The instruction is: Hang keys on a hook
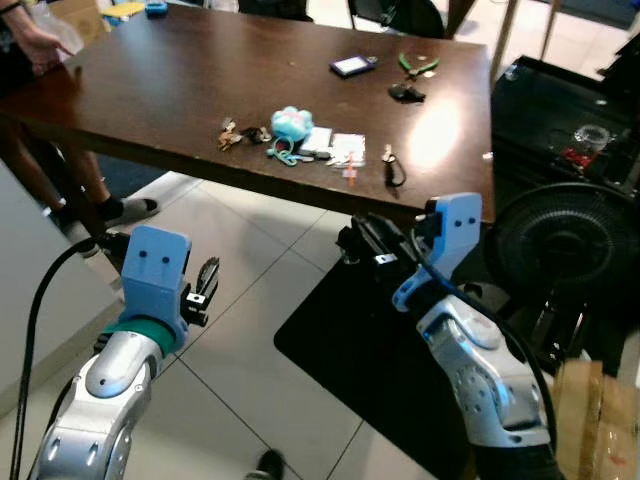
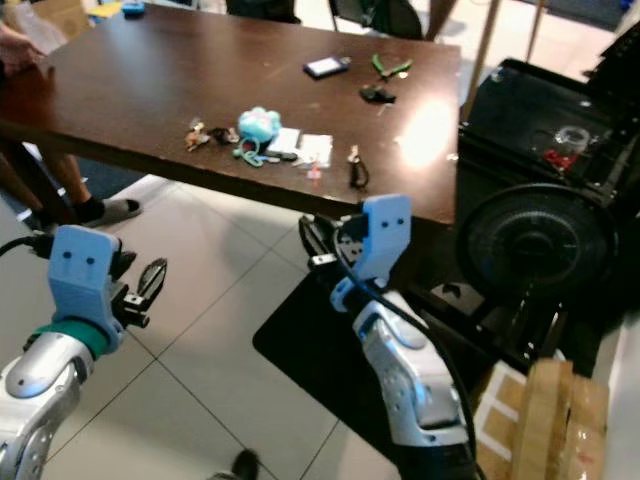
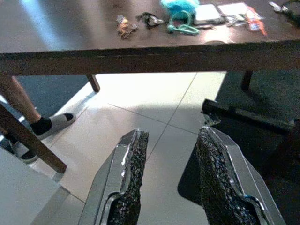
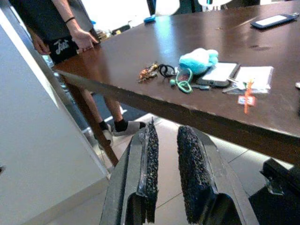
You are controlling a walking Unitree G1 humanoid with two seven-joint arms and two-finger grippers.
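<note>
Pale floor tiles [image 1: 250, 340] spread under both arms, short of the table [image 1: 200, 90], with a black mat [image 1: 350, 350] beneath its near edge. Nearest, the left gripper [image 3: 168, 183] is held nearly level before that edge, fingers moderately apart and empty. The right gripper [image 4: 165, 173] is raised closer to the edge, its pads narrowly parted, also empty.

On the table near the front edge lie the keys [image 1: 229, 135]: a small brassy bunch, just beside a dark ring [image 1: 256, 133] and a blue plush [image 1: 291, 123] with a teal loop. Cards [image 1: 345, 148] sit past the plush, and a second key [image 1: 392, 165] further along. Beyond are a phone [image 1: 353, 66] and pliers [image 1: 417, 65]. A person's hand [image 1: 40, 45] rests on the far corner.

The bunch looks light, hard and loose, likely to slide on the smooth top; pinching its ring seems safest, though the ring is too small to make out clearly.
</note>
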